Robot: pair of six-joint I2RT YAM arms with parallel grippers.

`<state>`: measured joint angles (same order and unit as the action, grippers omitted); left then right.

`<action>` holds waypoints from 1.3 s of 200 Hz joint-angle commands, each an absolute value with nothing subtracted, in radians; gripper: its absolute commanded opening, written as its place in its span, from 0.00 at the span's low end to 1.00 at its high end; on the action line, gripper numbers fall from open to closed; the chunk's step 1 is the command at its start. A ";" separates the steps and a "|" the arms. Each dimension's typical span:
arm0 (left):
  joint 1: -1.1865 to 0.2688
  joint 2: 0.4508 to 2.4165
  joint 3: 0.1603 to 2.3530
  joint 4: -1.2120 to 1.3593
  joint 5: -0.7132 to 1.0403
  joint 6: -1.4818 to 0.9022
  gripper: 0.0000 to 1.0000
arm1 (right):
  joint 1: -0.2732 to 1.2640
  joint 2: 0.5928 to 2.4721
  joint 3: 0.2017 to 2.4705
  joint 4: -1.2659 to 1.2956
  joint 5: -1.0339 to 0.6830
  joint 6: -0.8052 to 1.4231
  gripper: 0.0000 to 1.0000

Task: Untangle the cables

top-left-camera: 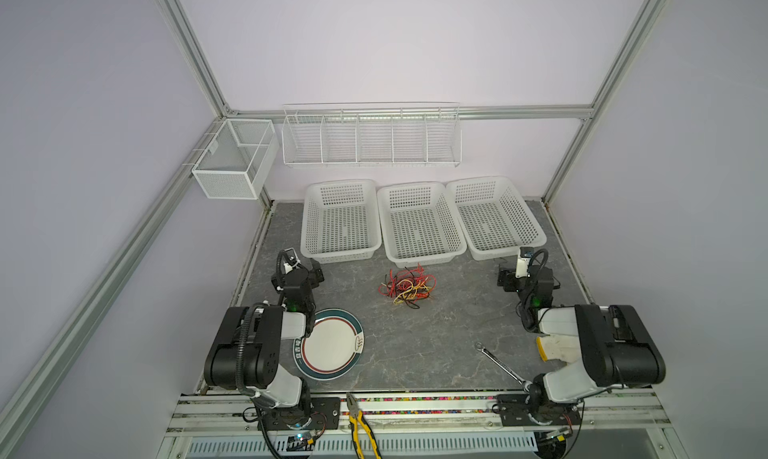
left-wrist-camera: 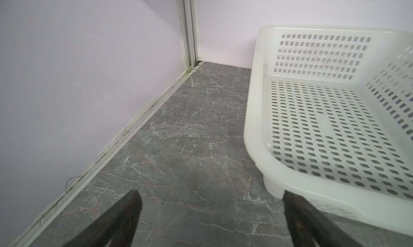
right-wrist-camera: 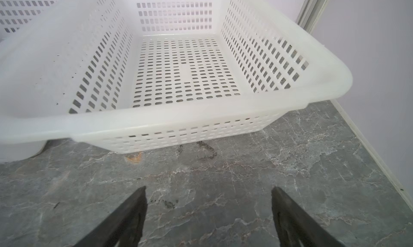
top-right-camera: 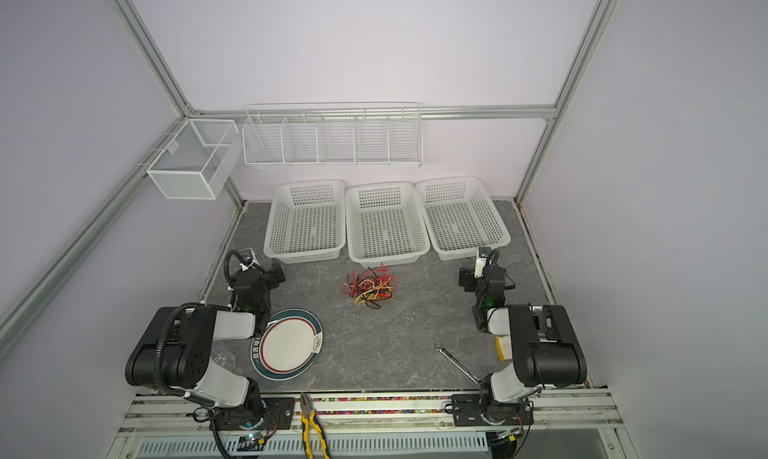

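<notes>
cables [top-left-camera: 408,285]: one knotted clump of thin red, yellow and black wires, lying flat on the grey marble tabletop, mid-width, just in front of the middle white basket's near rim, not touching it. Red dominates the top and left, yellow runs through the centre, black loops trail out at the near edge. Same in both top views [top-right-camera: 370,287].

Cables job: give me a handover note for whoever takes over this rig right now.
Left gripper: jaws open, empty, beside the left basket.
Right gripper: jaws open, empty, facing the right basket.
Cables: one tangled red, yellow and black heap on the table, just in front of the middle basket, neither gripper near it.
Done: nothing visible. Left: all the untangling.
</notes>
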<state>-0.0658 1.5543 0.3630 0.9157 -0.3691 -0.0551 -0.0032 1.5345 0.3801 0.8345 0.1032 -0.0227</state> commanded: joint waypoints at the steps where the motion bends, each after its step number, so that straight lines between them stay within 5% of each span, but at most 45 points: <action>1: -0.067 1.552 0.376 0.942 -0.367 -0.054 0.99 | -0.001 1.527 0.393 0.845 0.091 -0.026 0.88; 186: -0.067 1.550 0.369 0.952 -0.366 -0.051 0.99 | -0.002 1.520 0.389 0.852 0.105 -0.022 0.88; 260: -0.067 1.358 0.303 0.909 -0.411 -0.071 0.99 | 0.015 1.363 0.454 0.595 0.217 0.011 0.88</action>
